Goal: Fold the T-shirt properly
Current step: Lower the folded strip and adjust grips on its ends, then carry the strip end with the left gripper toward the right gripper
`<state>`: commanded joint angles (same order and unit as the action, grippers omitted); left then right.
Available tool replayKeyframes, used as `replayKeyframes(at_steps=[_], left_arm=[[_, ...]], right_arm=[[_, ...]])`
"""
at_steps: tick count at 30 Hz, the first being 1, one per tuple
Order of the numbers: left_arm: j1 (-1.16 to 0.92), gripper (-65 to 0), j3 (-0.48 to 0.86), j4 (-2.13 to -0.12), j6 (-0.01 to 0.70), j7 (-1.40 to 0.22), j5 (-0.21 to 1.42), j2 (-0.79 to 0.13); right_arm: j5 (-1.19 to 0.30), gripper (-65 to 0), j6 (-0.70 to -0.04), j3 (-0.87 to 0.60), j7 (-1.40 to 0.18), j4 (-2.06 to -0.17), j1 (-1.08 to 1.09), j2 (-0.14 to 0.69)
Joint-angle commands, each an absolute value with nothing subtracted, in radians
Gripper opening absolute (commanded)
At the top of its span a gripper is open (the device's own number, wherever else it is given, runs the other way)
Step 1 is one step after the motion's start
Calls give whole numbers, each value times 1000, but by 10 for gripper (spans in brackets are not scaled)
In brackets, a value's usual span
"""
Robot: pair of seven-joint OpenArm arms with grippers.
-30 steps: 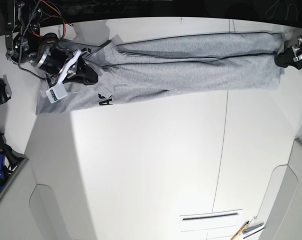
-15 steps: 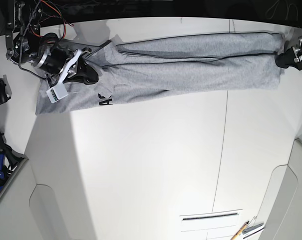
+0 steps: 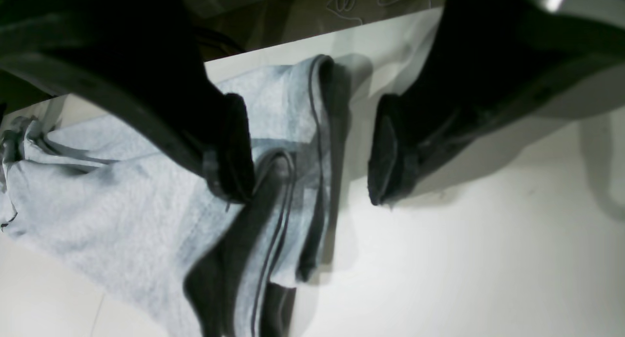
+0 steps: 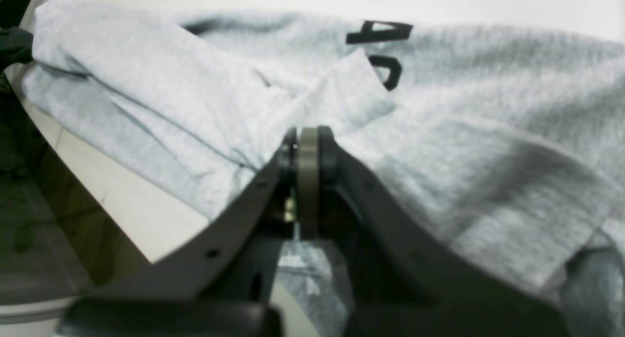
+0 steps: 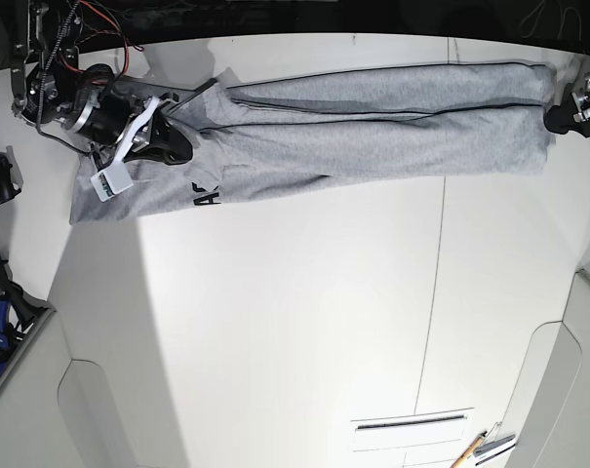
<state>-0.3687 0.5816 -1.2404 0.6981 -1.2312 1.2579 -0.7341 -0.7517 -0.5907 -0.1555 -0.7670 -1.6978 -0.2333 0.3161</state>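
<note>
Left wrist view: left claw (image 3: 312, 195) open, T-shirt (image 3: 205, 259) edge between its fingers, fabric running lengthwise away; right claw (image 4: 308, 136) closed over cloth, grip unconfirmed.

the t-shirt (image 4: 464, 73) lies rumpled over the pale desk (image 4: 166, 229), two black letters showing near its upper edge. the right end effector (image 4: 306, 132) reaches over the grey fabric, its fingers together. at the far left, a dark gripper tip (image 4: 14, 46) meets the shirt's far end.
</note>
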Motion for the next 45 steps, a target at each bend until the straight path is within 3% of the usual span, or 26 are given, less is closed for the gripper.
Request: replayKeyframes(at_steps=[12, 20, 28, 38, 45], left_arm=[[-369, -242, 582, -1240, 698, -1240, 1272, -693], [-369, -242, 582, -1241, 698, -1352, 1451, -693], [-369, -251, 582, -1241, 698, -1351, 1463, -693], [-368, -631, 582, -1241, 698, -1318, 1462, -693], [-366, -650, 582, -1241, 698, -1260, 1303, -693]], right_arm=[[-752, -650, -591, -155, -767, -1698, -233, 316], [-752, -650, -591, -155, -767, -1698, -233, 316], [-752, -650, -591, -155, -767, -1698, -233, 316], [-753, -650, -591, -155, -768, -1698, -233, 316], [-855, -650, -591, -172, -836, -1714, -223, 316]])
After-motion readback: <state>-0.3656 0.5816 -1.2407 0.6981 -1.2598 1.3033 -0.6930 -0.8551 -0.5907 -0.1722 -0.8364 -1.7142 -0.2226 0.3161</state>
